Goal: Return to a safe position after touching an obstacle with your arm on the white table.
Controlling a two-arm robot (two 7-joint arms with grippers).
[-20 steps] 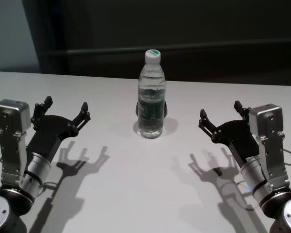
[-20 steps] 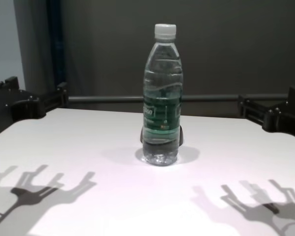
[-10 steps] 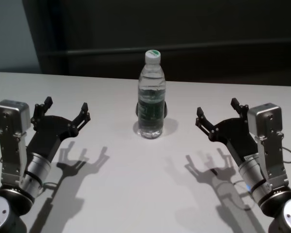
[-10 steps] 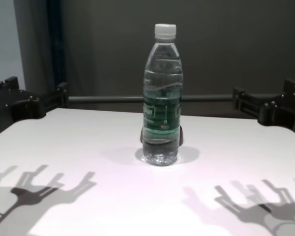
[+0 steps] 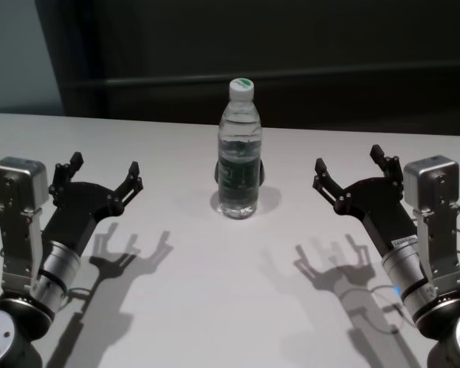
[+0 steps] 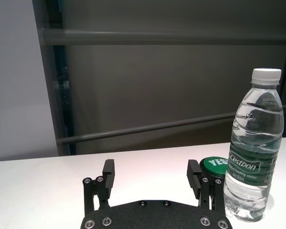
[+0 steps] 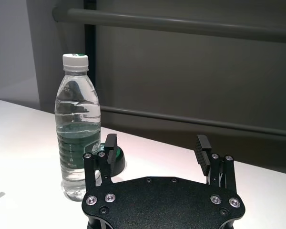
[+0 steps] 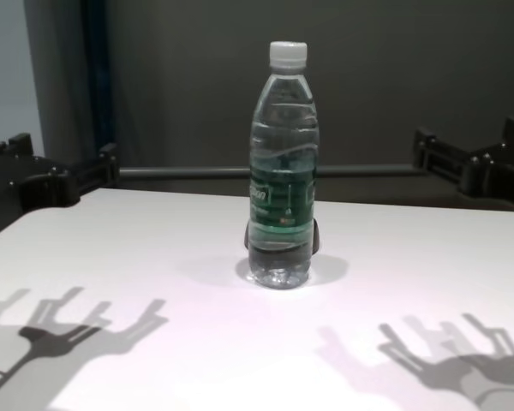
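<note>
The obstacle, a clear water bottle with a white cap and green label, stands upright at the middle of the white table. My left gripper hovers open to the left of the bottle, well apart from it. To the bottle's right my right gripper also hovers open, apart from it, with nothing between its fingers. In the chest view the bottle stands between the left gripper and the right gripper. The wrist views show the open left gripper and right gripper with the bottle off to one side.
A small dark round lump with a green top sits on the table right behind the bottle. A dark wall with a horizontal rail runs along the table's far edge.
My right gripper first edged toward the bottle, then rose and drew back to the right, away from it. The left arm and the bottle have not moved.
</note>
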